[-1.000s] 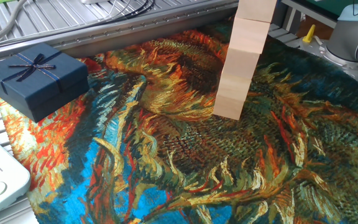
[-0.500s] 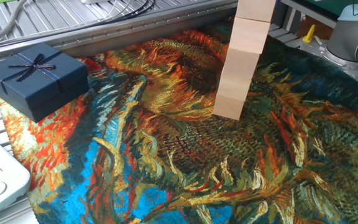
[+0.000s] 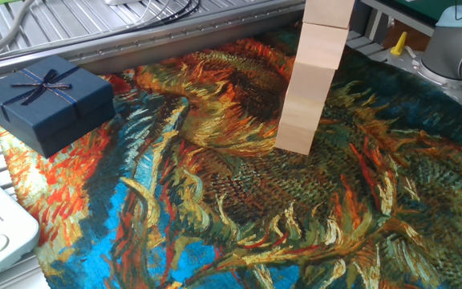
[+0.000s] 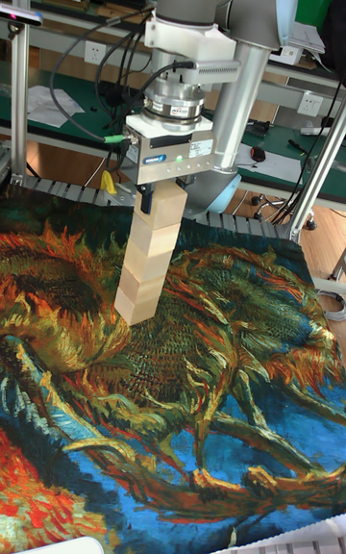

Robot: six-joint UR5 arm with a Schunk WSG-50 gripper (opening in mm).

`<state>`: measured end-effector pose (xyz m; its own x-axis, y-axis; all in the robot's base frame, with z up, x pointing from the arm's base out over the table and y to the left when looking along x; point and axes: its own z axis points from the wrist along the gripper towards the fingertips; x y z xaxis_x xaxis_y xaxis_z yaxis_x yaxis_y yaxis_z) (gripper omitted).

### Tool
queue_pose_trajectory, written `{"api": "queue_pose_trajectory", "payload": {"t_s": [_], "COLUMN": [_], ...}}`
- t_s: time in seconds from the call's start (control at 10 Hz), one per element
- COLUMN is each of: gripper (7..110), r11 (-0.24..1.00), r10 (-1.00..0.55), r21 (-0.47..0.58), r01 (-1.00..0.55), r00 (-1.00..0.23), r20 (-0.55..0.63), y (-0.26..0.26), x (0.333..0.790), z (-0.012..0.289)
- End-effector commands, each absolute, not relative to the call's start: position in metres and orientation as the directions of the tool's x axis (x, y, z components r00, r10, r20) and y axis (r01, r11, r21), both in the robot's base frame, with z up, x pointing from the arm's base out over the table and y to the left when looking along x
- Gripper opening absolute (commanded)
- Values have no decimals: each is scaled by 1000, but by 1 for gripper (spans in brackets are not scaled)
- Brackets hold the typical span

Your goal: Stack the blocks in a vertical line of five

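My pincer [image 4: 163, 196] is gripping the top block [image 4: 165, 209] of the blocks [image 4: 144, 261] standing on the patterned cloth [image 4: 192, 390], and releasing off-centre or nudging sideways is risking a topple.

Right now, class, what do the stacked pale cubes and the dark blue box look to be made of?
Pale beige stacked cubes: probably unfinished wood, with matte, smooth faces and sharp edges. Dark navy ribbon-tied box: likely card or paperboard, with a matte lid and crisp folded edges; the thin ribbon bow looks like fabric.

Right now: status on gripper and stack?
Gripper at the stack's top block, jaw state unclear. Blocks stacked, column leaning. Gift box far off, nothing in the way.
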<state>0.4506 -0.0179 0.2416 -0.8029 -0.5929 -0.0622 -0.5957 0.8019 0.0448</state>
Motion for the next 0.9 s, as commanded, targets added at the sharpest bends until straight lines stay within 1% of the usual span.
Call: {"api": "queue_pose_trajectory", "payload": {"t_s": [0.0, 0.8], "gripper": [22, 22], "r11": [801, 802], "r10": [-592, -591], "r21": [57, 56], "r01": [-596, -595], "r00": [-802, -803], "r20": [-78, -73], "y": [-13, -15], "x": [452, 451], "z": [243, 242]}}
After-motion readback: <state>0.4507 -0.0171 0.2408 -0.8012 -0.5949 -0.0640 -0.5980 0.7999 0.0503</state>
